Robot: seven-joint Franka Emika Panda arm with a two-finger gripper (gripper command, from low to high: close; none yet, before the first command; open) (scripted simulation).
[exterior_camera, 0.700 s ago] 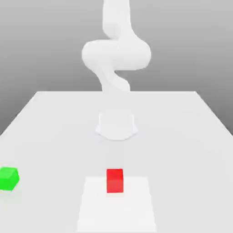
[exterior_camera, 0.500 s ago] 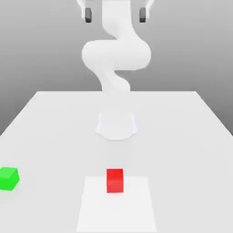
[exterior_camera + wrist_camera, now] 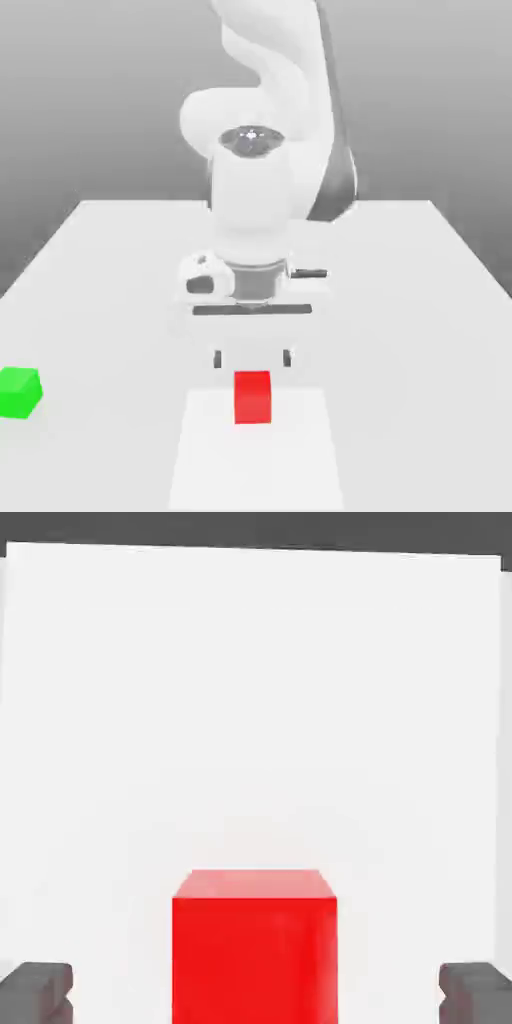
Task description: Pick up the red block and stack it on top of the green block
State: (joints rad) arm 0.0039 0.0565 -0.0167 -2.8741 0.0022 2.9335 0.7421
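The red block (image 3: 252, 397) rests on the white table near its front edge, at the middle of the exterior view. Just above it hangs my gripper (image 3: 252, 359), open, its two dark fingertips (image 3: 217, 360) spread wider than the cube and not touching it. In the hand view the red block (image 3: 253, 947) lies between the two dark fingertips (image 3: 36, 990), with clear gaps on both sides. The green block (image 3: 19, 391) sits on the table far off at the exterior view's left.
The white table (image 3: 400, 300) spreads wide around both cubes. A slightly brighter square patch (image 3: 300, 460) lies under the red block. The arm's white body (image 3: 255, 200) rises behind the gripper.
The arm has swung down from high above the table. Its hand, whose fingertips were only just visible at the top half a second ago, now hangs right over the red block. Neither cube has moved.
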